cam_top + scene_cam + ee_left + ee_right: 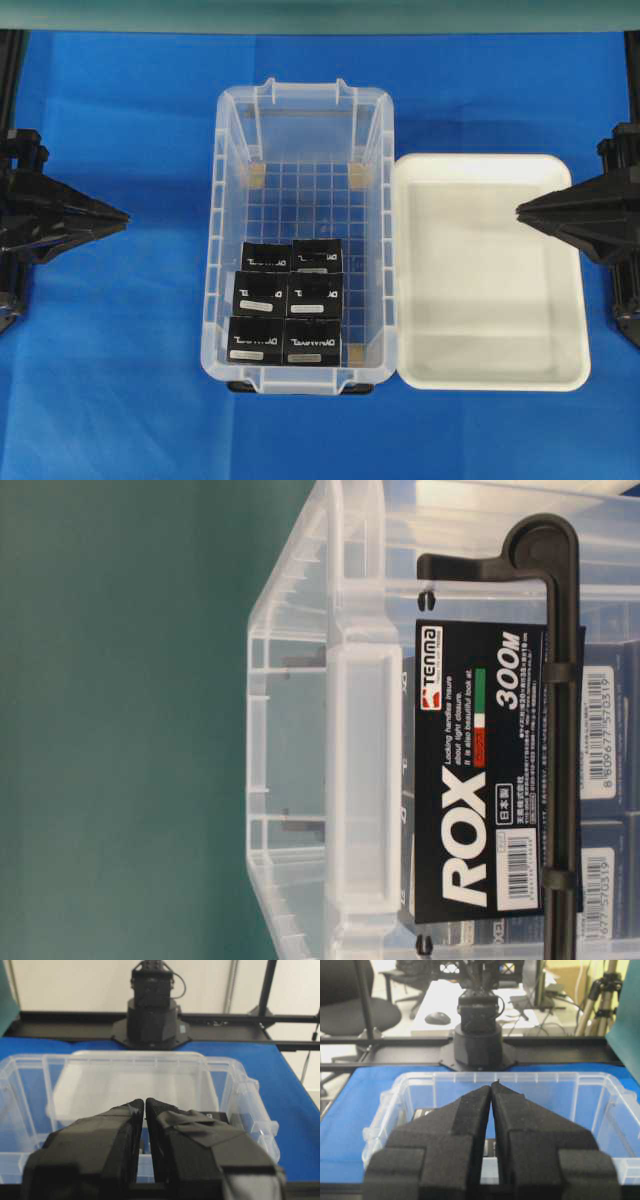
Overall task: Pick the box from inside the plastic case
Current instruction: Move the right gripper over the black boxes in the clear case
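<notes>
Six small black rectangular boxes with white lettering (288, 302) sit in two columns of three on the grid floor of the large clear plastic case (228, 200), filling the end of the case nearest the bottom of the overhead view. None has been lifted, so the task appears not yet begun: reaching in, grasping one box and raising it out all remain.

The left gripper (122, 215) rests well clear of the case, beyond its outer long wall, its black fingers slightly open and holding nothing. The right gripper (521, 210) mirrors it from the opposite side, jaws also slightly open and empty, its tip over the far edge of a shallow opaque white tray (570, 300). That tray lies between the right gripper and the case, touching or nearly touching the case's wall. Everything sits on a blue cloth-covered table (120, 380).

Only the overhead view shows all six boxes and both grippers at once. The table-level view, which appears turned on its side, shows instead the case's end wall up close, with a black printed label (480, 780) and a black locking handle (562, 710) that barely show from overhead. Each wrist view looks past its own slightly open fingers (125, 1125) across the case toward the opposite arm's base, and glimpses only part of the boxes through the clear wall.
</notes>
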`<state>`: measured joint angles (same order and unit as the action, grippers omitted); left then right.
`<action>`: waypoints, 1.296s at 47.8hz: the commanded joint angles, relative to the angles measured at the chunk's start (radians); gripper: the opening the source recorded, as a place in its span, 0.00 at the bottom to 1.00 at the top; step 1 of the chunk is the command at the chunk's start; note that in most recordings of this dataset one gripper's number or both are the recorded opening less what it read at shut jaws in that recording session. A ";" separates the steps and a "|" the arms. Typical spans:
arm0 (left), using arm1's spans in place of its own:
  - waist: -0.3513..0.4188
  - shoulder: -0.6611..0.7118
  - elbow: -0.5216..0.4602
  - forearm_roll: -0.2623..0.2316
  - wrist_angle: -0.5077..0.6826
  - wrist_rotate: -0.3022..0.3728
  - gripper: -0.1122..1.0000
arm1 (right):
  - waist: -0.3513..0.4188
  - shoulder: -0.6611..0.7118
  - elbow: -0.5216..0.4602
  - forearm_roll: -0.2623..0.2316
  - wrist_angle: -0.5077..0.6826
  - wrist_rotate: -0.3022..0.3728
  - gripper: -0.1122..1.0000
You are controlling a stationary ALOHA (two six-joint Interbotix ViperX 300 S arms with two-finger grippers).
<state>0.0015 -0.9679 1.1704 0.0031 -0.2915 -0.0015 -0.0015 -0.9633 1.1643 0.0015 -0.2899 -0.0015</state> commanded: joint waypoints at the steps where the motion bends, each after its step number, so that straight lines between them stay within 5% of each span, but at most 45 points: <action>1: 0.000 0.009 -0.025 0.014 0.026 -0.009 0.23 | -0.009 0.017 -0.021 0.012 0.003 0.009 0.23; 7: 0.000 0.006 -0.052 0.014 0.107 -0.006 0.09 | -0.017 0.038 -0.092 0.084 0.192 0.031 0.10; 11: 0.000 0.002 -0.071 0.014 0.160 -0.006 0.05 | -0.018 0.066 -0.156 0.087 0.351 0.044 0.07; 23: -0.012 0.002 -0.084 0.014 0.252 -0.006 0.05 | -0.012 0.249 -0.393 0.089 0.704 0.124 0.07; 44: -0.014 -0.003 -0.091 0.014 0.293 -0.006 0.04 | 0.038 0.759 -0.885 0.087 1.244 0.118 0.07; 62: -0.014 -0.005 -0.095 0.014 0.339 -0.009 0.04 | 0.038 1.037 -1.157 0.089 1.459 0.080 0.09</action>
<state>-0.0107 -0.9756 1.1091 0.0138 0.0445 -0.0092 0.0337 0.0430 0.0522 0.0859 1.1520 0.0890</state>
